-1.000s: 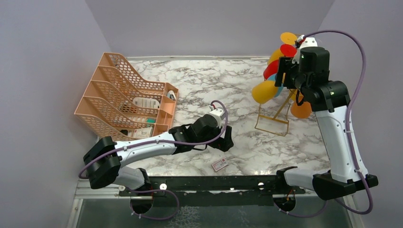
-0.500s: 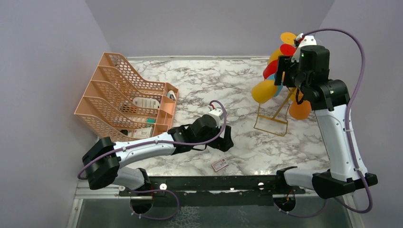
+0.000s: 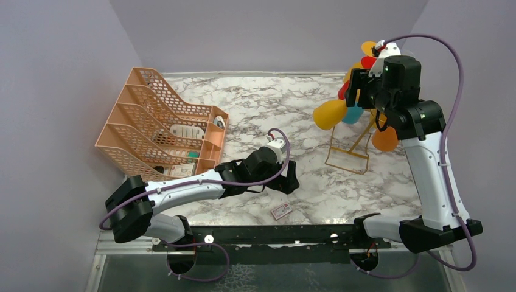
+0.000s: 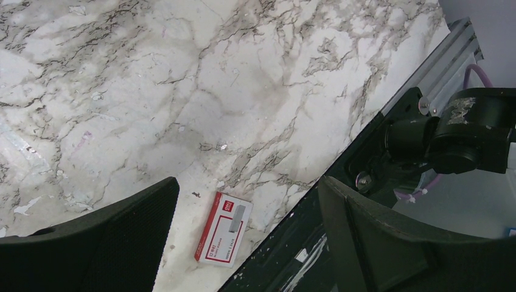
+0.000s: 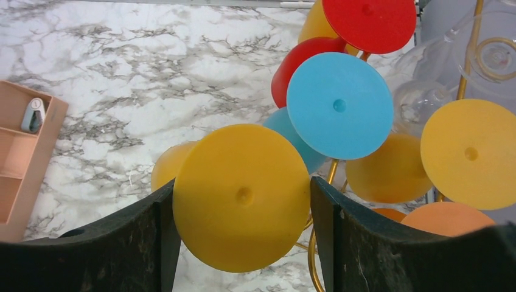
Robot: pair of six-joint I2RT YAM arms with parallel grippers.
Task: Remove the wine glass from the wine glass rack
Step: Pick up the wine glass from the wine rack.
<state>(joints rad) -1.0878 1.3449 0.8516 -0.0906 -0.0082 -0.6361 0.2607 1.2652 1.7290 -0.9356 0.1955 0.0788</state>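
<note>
A yellow wine glass hangs out to the left of the gold wire wine glass rack. My right gripper is shut on its round foot, which fills the gap between the two black fingers in the right wrist view, where the yellow wine glass sits lowest and nearest. Red, blue, orange and clear glasses still crowd the wine glass rack behind it. My left gripper rests low over the marble at mid-table, open, with nothing between its fingers.
A small red-and-white staple box lies near the table's front edge, below the left gripper. A peach mesh file organizer stands at the back left. The black mounting rail runs along the near edge.
My right gripper has carried the yellow wine glass left and slightly up, away from the cluster on the rack. The left arm has not moved.
</note>
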